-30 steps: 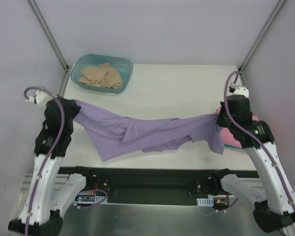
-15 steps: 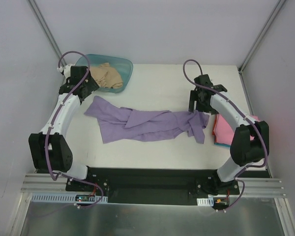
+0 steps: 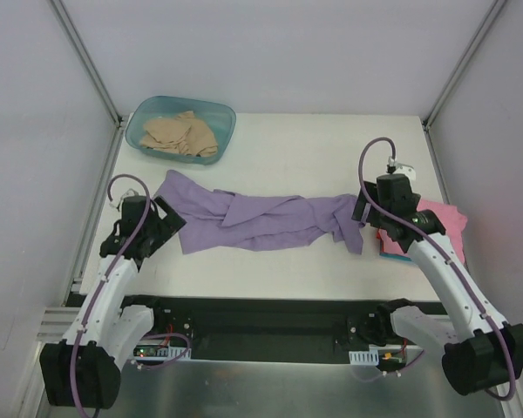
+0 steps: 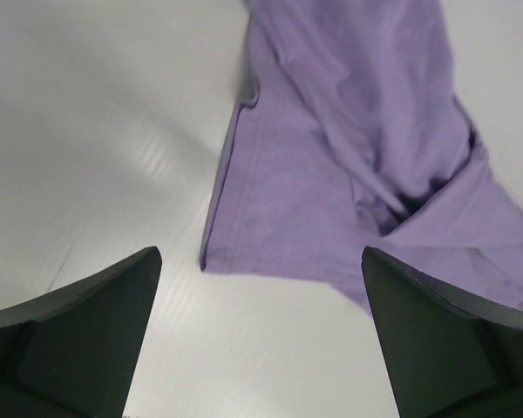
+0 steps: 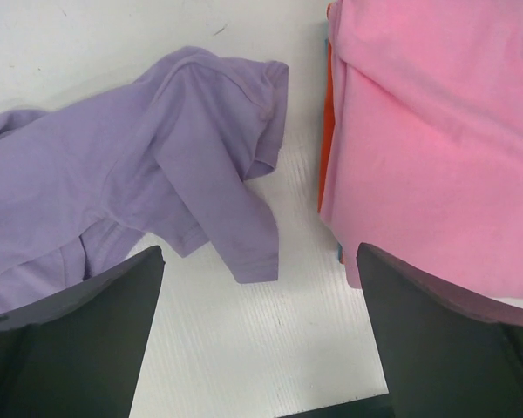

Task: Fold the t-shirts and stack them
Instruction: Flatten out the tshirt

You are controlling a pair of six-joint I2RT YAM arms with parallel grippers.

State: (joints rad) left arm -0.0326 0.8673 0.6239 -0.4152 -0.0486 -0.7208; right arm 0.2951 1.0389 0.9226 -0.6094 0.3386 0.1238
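The lavender t-shirt (image 3: 261, 222) lies crumpled in a long strip across the middle of the table, held by nothing. My left gripper (image 3: 169, 225) hovers open just off its left end. In the left wrist view the lavender cloth (image 4: 349, 157) and its hem lie ahead of the open left gripper (image 4: 260, 261), with bare table between the fingers. My right gripper (image 3: 364, 214) is open at the shirt's right end, above a lavender sleeve (image 5: 235, 209). The pink t-shirt (image 3: 438, 218) lies folded at the right. The tan t-shirt (image 3: 181, 132) sits bunched in the tub.
The teal tub (image 3: 220, 113) stands at the back left corner. Under the pink t-shirt (image 5: 436, 148) an orange cloth edge (image 5: 325, 131) shows. Frame posts rise at both back corners. The table's near edge (image 3: 261, 299) runs just behind the arm bases.
A second ago both grippers held the lavender shirt stretched in the air. They have let go, the shirt dropped onto the table, and both arms have drawn back to its ends.
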